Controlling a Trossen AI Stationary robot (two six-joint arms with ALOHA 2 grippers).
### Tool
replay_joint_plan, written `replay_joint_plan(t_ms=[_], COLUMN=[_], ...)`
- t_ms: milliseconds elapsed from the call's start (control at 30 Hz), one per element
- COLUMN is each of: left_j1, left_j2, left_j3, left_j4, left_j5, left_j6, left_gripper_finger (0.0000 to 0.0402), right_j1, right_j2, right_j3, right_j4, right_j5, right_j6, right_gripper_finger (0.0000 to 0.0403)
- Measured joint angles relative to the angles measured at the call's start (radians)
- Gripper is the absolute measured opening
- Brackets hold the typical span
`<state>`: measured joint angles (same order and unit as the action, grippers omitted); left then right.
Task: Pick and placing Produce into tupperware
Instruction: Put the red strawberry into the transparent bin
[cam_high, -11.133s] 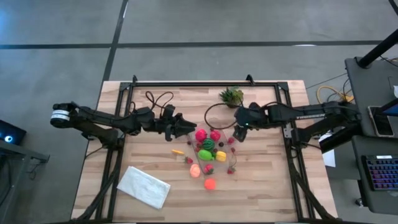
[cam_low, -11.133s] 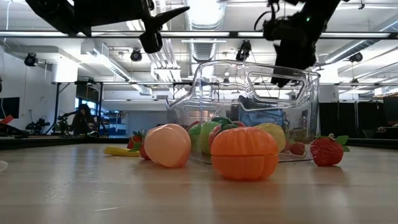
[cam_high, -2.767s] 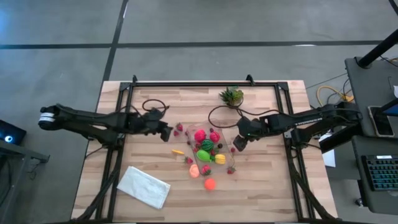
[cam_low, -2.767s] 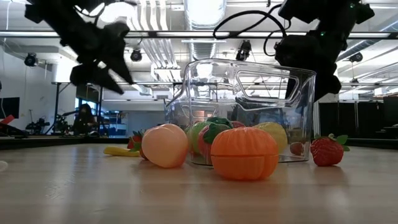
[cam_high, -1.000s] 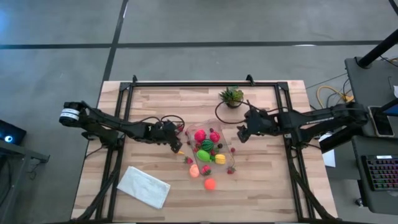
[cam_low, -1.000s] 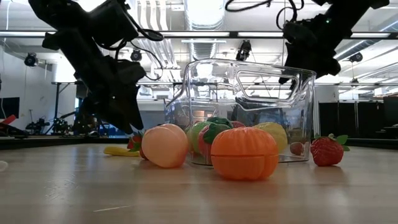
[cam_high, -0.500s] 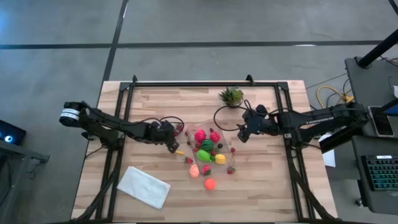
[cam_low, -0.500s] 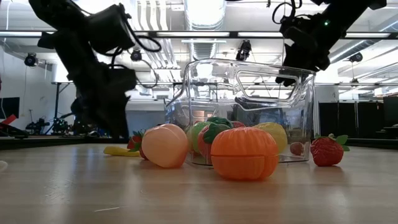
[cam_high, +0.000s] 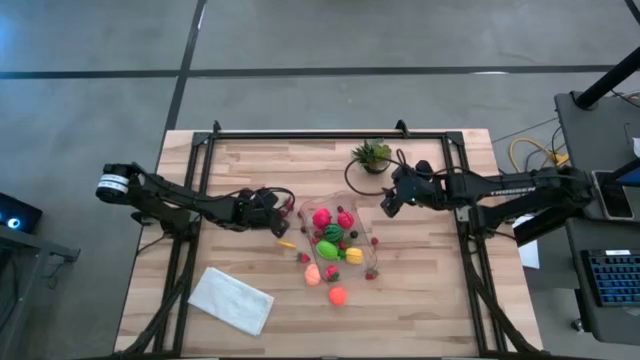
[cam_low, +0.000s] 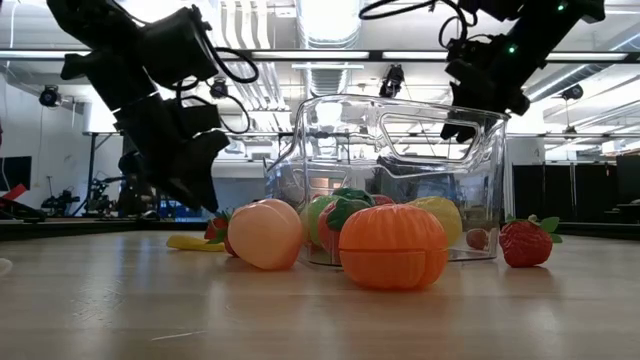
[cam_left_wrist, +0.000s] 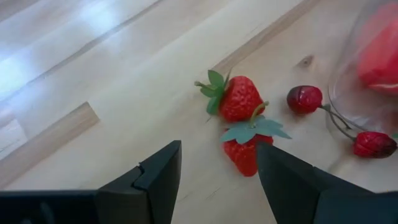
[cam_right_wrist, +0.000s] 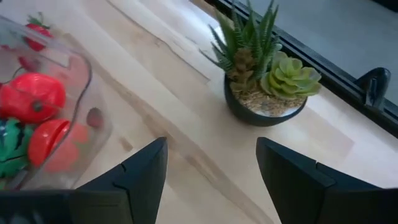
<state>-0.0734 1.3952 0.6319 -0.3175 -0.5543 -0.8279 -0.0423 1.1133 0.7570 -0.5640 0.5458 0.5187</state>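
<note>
Red strawberries (cam_left_wrist: 239, 99) before left jaws (cam_left_wrist: 217, 165), open, empty; right jaws (cam_right_wrist: 208, 165) likewise, still high.

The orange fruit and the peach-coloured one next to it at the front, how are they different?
The orange fruit is deep orange with grooves and a seam across its middle; the peach-coloured fruit is paler and smooth. The orange fruit looks wider and squatter, the peach-coloured fruit rounder. In the low view, the orange fruit sits in front of the clear tupperware; the peach-coloured fruit sits by its left corner. Both rest on the table, outside it.
</note>
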Motion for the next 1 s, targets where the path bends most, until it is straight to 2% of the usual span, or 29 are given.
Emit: replay_joint_plan(t_ms=[167, 367, 733, 1000], left_j1=[0.0, 0.0, 0.002, 0.001], left_j2=[0.023, 0.089, 0.171, 0.147], left_j3=[0.0, 0.01, 0.024, 0.033], left_j4=[0.059, 0.085, 0.131, 0.126], left_j5=[0.011, 0.131, 0.108, 0.099], left_j6=[0.022, 0.024, 0.024, 0.034], left_gripper_finger=[0.0191, 0.0191, 0.0191, 0.0191], right_j1=[-0.029, -0.043, -0.043, -0.043], right_j2=[0.0, 0.0, 0.0, 0.0], right_j3=[0.0, 0.001, 0.001, 0.0], right_j4=[0.0, 0.0, 0.0, -0.005], right_j5=[-0.002, -0.002, -0.002, -0.003], right_j6=[-0.021, -0.033, -0.031, -0.03], right_gripper_finger=[0.0237, 0.0237, 0.0237, 0.0237])
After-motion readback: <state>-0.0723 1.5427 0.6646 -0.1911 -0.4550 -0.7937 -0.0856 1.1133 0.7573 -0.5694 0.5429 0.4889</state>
